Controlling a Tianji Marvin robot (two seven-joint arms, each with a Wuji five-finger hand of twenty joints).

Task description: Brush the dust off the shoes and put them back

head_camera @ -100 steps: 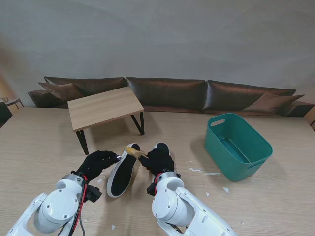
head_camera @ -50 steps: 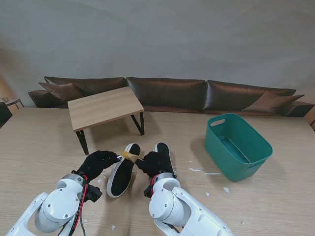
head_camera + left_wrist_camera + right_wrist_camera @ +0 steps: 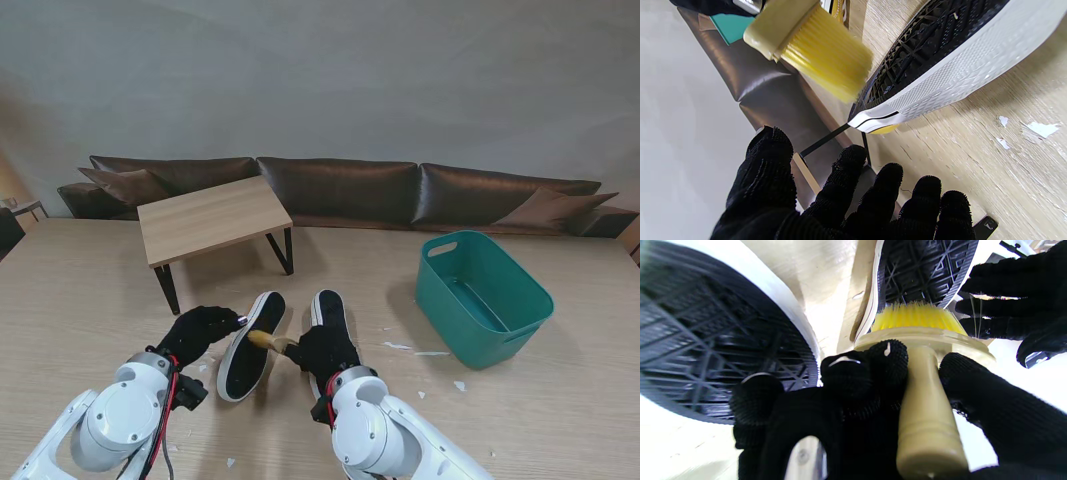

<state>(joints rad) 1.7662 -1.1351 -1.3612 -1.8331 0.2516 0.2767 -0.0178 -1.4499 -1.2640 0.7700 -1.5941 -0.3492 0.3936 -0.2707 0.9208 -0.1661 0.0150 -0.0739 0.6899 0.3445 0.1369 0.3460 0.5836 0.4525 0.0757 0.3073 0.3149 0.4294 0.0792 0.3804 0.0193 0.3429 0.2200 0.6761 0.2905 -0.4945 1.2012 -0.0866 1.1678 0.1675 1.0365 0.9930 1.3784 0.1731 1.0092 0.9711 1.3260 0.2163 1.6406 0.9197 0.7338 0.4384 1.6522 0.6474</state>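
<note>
Running this remotely. The wooden table [image 3: 80, 300] fills the lower half of the stand view, with a teal tub [image 3: 484, 296] at right of centre and a small side table [image 3: 210, 217] upper left of centre.

The two shoes sit low in the middle, both sole-up: the left shoe [image 3: 250, 345] tipped on its edge, long axis running away from me and slightly right, and the right shoe [image 3: 329, 312] just beside it.

My right hand [image 3: 322, 347] is curled tight round the brush [image 3: 262, 341] handle. That's the nearer hand for the stroke, and the bristles point across at the left shoe's sole.

My left hand [image 3: 200, 330] sits by that shoe's outer edge; I can't tell if it's touching.

The left wrist view shows its fingers [image 3: 853, 166] spread, holding nothing, plus white scraps [image 3: 1040, 128] on the table. The right wrist view shows the bristles meeting the tread, which the stand view hides.
</note>
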